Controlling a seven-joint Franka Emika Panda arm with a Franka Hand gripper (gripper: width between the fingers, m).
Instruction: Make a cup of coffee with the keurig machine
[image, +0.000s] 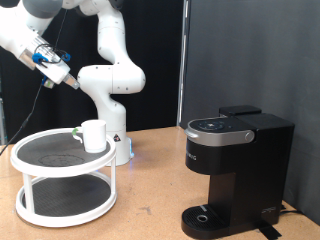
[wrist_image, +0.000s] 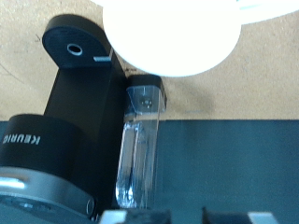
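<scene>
Hovering high, pincer (image: 76, 84) above cup (image: 94, 135), keurig machine (image: 235, 170) well apart

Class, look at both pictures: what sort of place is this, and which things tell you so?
Probably a robotics lab set up for a kitchen task: a white robot arm mounted at a wooden table, a black curtain backdrop, and a Keurig machine staged beside a white two-tier stand.

End effector (image: 72, 82) raised, angled downward

The black boxy plastic coffee maker (image: 236, 175) is cut at the exterior view's bottom; in the wrist view the round white blurred shape (wrist_image: 171, 35) cannot be identified.
</scene>
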